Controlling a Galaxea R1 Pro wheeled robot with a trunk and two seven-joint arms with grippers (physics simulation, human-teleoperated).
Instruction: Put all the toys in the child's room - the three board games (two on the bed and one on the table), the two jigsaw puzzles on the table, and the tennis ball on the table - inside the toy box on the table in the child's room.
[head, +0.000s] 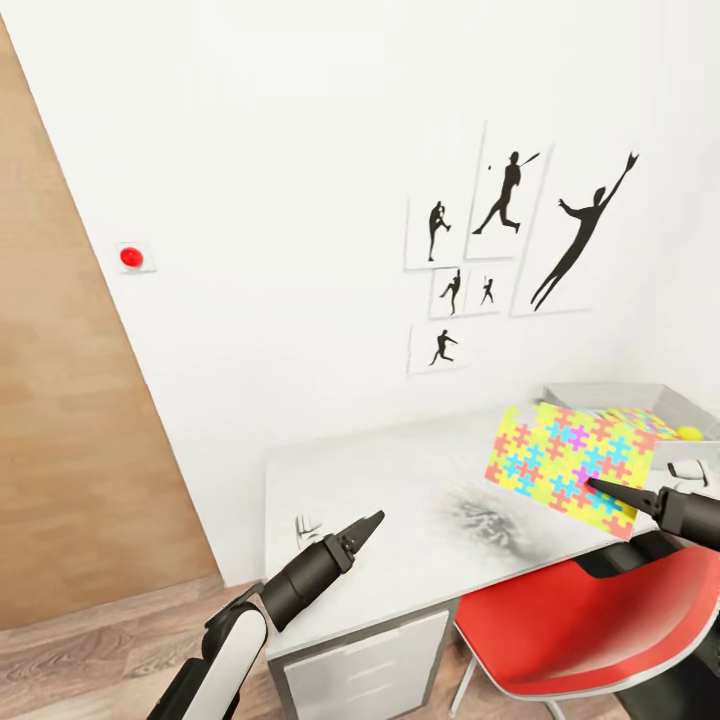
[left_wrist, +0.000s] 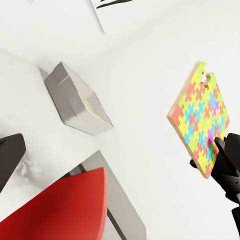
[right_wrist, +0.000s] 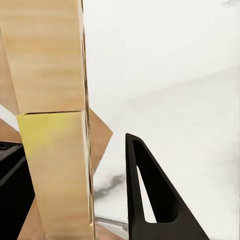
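Head view has your right gripper (head: 600, 487) pinching the flat, multicoloured jigsaw puzzle board (head: 568, 466) by its lower edge, held tilted in the air above the pale grey table (head: 400, 500), near the shallow light-grey toy box (head: 640, 400). Carry it level over the rim before you let go. Your left gripper (head: 365, 530) hangs empty, fingers wide open.

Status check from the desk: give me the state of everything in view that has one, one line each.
Colourful jigsaw puzzle board: lifted off the table, tilted, pinched by the right gripper.
Light-grey plastic toy box: on the pale grey table, open-topped, another puzzle and something yellow inside.
Left gripper: holding nothing, over the table's front.
Red chair: at the table.
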